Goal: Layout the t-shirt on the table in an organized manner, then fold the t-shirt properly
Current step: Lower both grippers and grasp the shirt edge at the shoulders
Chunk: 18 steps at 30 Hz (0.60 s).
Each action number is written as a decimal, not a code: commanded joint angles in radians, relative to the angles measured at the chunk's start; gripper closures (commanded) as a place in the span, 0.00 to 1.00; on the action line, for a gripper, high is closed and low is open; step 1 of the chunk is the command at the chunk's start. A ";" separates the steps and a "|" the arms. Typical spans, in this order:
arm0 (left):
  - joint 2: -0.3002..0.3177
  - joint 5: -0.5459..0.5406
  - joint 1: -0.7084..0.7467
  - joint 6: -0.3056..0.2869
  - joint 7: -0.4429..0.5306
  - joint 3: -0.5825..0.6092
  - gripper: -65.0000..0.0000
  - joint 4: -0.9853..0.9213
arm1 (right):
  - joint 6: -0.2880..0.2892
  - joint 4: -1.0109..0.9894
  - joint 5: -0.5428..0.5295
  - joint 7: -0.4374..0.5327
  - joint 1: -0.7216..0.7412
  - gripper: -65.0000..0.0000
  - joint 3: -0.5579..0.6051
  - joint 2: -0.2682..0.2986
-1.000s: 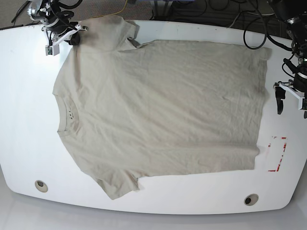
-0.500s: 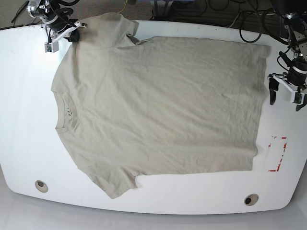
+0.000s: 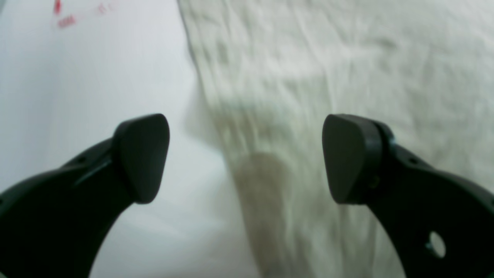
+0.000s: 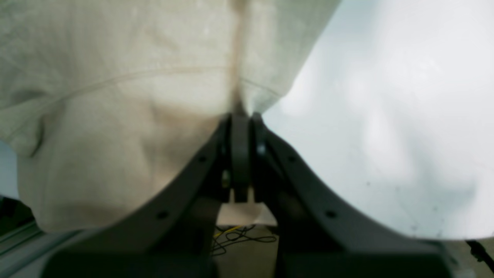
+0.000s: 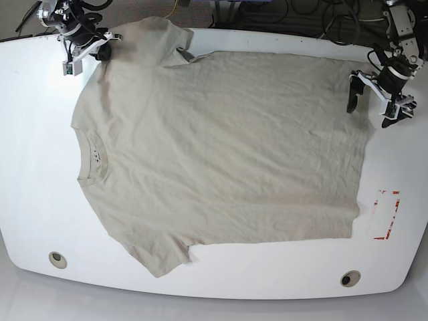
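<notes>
Plain beige t-shirt (image 5: 221,147), white table (image 5: 40,167)

I am working in what looks like a robotics lab. A glossy white table (image 5: 40,134) with round grommet holes (image 5: 57,259) is spreading out below my grippers, a red tape rectangle (image 5: 386,214) is marking a spot near my left one, and black cables (image 5: 281,13) are trailing over the floor beyond the table's far edge.

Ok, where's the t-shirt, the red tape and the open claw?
t-shirt (image 5: 221,147), base view, middle of the chest.
red tape (image 5: 388,215), base view, on its outline.
left gripper (image 3: 246,158), left wrist view, midway between its fingertips.
</notes>
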<state>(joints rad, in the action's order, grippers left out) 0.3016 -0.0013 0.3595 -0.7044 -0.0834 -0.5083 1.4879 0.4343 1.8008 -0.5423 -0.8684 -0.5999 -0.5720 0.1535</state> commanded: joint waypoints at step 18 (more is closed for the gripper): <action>0.017 -0.326 0.189 0.006 -0.260 -0.145 0.09 0.181 | -0.010 -0.002 0.035 -0.030 0.015 0.99 0.027 0.007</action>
<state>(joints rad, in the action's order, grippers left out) 0.3073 -0.3073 0.5293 -0.6971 -0.3305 -0.6361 1.6428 0.4263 1.7988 -0.5278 -0.8669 -0.5751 -0.5446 0.1577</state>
